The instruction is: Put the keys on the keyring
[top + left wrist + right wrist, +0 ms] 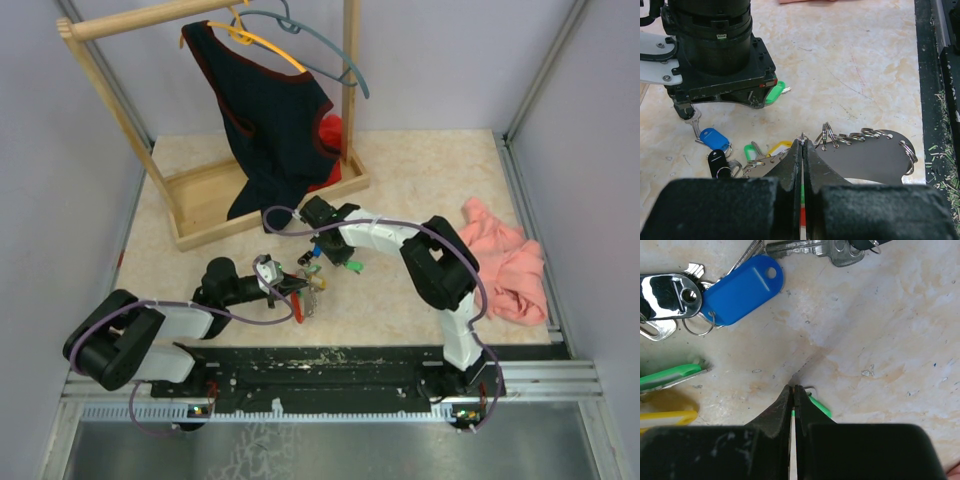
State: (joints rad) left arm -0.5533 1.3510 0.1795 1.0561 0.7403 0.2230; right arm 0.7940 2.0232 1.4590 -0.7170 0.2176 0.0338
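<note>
Green-tagged key point(816, 406) sits pinched in the right gripper point(793, 388) near the middle of the table point(430, 180), the left gripper point(803, 142) clamped on the keyring point(299, 285); blue key point(742, 290) and yellow key point(779, 147) apparently unthreaded.

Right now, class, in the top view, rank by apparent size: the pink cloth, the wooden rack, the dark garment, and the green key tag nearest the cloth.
1. wooden rack
2. dark garment, hanging from it
3. pink cloth, crumpled, so judged as bunched
4. green key tag, by far the smallest
</note>
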